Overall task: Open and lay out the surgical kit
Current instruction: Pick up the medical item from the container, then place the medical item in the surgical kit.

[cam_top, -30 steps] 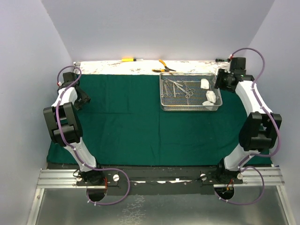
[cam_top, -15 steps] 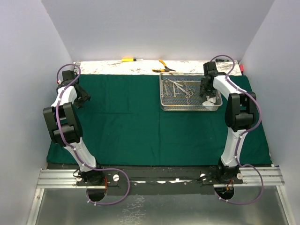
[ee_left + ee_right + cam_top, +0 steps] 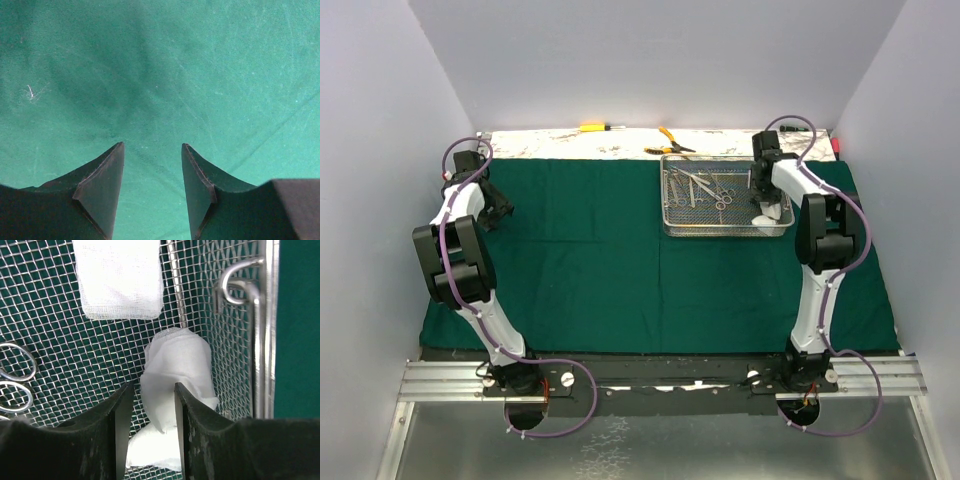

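Soft, even light comes from above in the top view: the pale walls point(image 3: 650, 60) are bright, and the bare counter point(image 3: 550, 143) strip at the far edge washes out nearly to white. The green cloth point(image 3: 600, 260) reads dark, with faint shadows. In the left wrist view it looks paler teal, with a dim patch ahead of the black, slightly soft left fingers point(image 3: 102, 190). In the right wrist view the gauze point(image 3: 175, 370) glares white yet keeps its weave, the mesh tray point(image 3: 260, 340) glints, and the right fingers point(image 3: 120, 435) are dark.
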Tool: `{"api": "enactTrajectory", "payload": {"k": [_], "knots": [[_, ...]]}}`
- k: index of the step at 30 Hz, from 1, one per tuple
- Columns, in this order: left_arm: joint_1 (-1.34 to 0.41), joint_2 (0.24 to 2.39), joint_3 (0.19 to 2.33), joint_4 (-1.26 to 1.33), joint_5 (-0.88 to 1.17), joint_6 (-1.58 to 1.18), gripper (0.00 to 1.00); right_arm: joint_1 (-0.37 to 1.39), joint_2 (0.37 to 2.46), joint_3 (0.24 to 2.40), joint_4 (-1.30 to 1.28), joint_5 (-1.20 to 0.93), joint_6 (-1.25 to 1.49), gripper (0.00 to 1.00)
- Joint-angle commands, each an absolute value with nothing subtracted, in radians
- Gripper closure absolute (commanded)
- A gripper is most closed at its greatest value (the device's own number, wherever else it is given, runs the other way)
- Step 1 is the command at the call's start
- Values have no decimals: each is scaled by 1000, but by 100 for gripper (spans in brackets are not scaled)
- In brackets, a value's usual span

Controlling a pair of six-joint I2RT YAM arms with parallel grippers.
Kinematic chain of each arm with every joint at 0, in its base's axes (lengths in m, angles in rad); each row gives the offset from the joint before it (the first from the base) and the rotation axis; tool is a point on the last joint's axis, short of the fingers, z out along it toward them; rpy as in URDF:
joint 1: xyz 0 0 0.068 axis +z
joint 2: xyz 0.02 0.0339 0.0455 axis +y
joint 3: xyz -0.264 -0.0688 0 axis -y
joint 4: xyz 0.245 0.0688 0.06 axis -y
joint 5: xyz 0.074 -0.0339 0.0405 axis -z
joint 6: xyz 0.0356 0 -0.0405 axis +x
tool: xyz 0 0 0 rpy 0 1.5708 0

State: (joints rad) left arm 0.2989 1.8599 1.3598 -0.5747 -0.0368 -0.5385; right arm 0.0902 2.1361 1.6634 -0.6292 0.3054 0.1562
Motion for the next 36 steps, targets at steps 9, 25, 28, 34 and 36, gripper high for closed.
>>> {"api": "enactTrajectory", "payload": {"k": [9,25,28,34,36], "knots": [[280,1838,1376,-583,-101,-578,49,91,2153,1649,-572,294,147,99],[239,1768,1394,-583,-99,-591,49,91,1843,1623,-603,235,240,99],[230,1753,1390,-585,-74,-583,49,91,1767,1600,-650,274,281,99],[211,1680,1330,-579,-32,-575,49,90,1596,1512,-890,465,459,99],[208,1664,1312,-578,-19,-561,49,90,1525,1449,-985,519,549,99]]}}
